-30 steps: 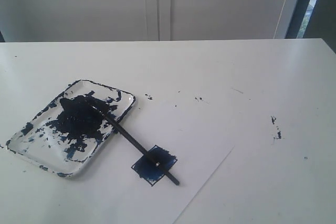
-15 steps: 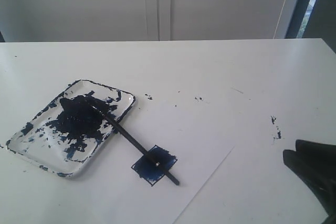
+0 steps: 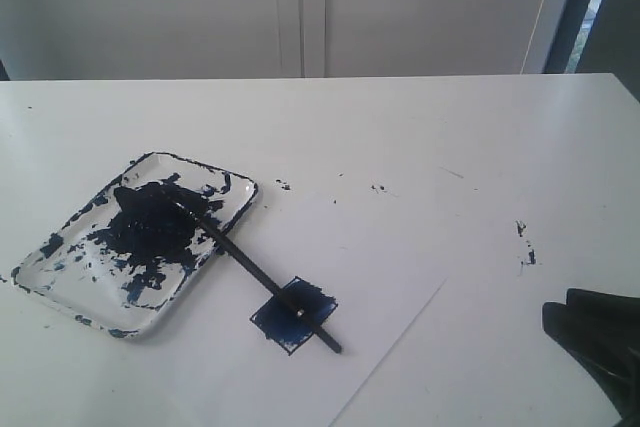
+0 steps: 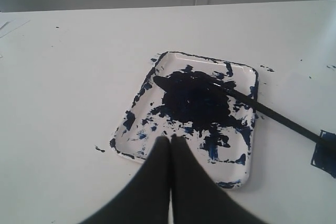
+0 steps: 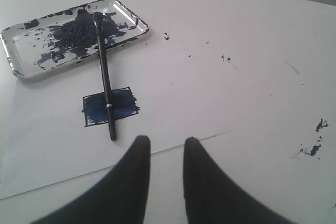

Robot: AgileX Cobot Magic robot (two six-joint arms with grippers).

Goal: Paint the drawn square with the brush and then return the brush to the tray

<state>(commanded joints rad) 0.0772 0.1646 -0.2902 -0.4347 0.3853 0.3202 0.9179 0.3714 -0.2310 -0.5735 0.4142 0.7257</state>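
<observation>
The tray (image 3: 55,277) (image 4: 131,129) (image 5: 21,56), smeared with dark blue paint, lies at the left of the table. The brush (image 3: 255,272) (image 5: 104,77) (image 4: 273,113) lies free, its tip in the tray's paint blob and its handle end across the drawn square (image 3: 315,299) (image 5: 123,104), which is filled dark blue on the paper sheet (image 3: 390,267). My right gripper (image 3: 560,317) (image 5: 164,141) is open and empty at the lower right, well apart from the brush. My left gripper (image 4: 170,139) is shut and empty, held well above the table; it does not show in the exterior view.
Dark paint specks (image 3: 525,242) dot the table at right and behind the paper (image 3: 378,188). A pale wall with a panel seam (image 3: 300,7) stands behind the table's far edge.
My right gripper entered the exterior view at the lower right half a second ago and has since drawn slightly down and right. Brush, tray and square have not moved.
</observation>
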